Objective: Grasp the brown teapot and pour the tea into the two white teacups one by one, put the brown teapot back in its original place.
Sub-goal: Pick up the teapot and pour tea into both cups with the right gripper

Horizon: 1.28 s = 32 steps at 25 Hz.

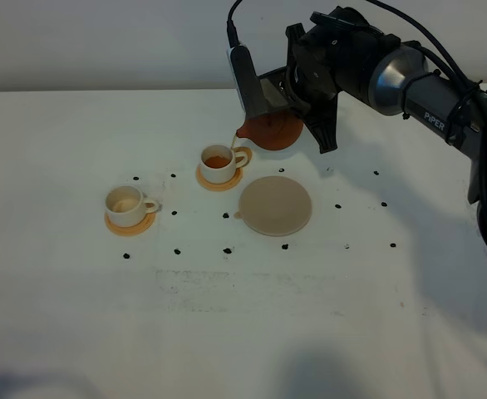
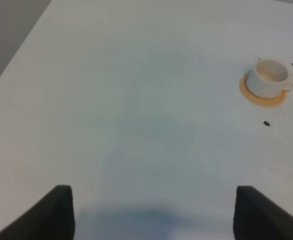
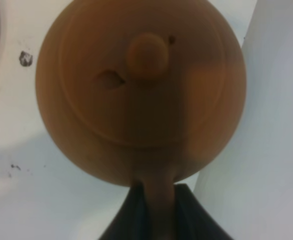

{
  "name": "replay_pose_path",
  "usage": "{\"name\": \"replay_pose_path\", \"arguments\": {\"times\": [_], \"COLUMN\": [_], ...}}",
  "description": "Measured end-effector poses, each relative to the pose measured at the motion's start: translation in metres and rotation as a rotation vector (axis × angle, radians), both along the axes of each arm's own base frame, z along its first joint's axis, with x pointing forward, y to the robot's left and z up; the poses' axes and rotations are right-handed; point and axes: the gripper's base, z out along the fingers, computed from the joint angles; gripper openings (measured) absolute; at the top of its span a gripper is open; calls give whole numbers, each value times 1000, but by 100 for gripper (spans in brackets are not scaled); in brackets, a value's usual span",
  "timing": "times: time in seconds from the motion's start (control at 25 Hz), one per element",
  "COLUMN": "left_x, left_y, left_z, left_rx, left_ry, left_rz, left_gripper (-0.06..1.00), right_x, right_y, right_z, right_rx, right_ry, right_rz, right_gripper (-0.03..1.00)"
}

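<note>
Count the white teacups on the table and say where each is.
2. The tea-filled teacup stands below the spout of the brown teapot; the other teacup stands left of it, nearer the camera. None appears hidden.

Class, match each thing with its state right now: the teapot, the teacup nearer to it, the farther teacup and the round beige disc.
Column one:
1 brown teapot
2 nearer teacup
3 farther teacup
4 beige disc

Column two:
a lying bare, nothing on it
b tilted in the air
c holding orange-brown tea
d pale inside, no dark tea seen

Pairs: 1-b, 2-c, 3-d, 4-a
</note>
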Motion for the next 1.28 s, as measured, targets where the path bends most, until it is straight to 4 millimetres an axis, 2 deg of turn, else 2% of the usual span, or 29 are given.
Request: {"name": "replay_pose_path", "arguments": {"times": [1.28], "left_x": [0], "left_y": [0], "left_z": [0], "left_rx": [0], "left_ry": [0], "left_rz": [0], "left_gripper": [67], "right_x": [-4], "right_y": [7], "right_z": [1], "right_rx": [-10], "right_ry": [-18], "right_rz": [22], "right_gripper": [9]}}
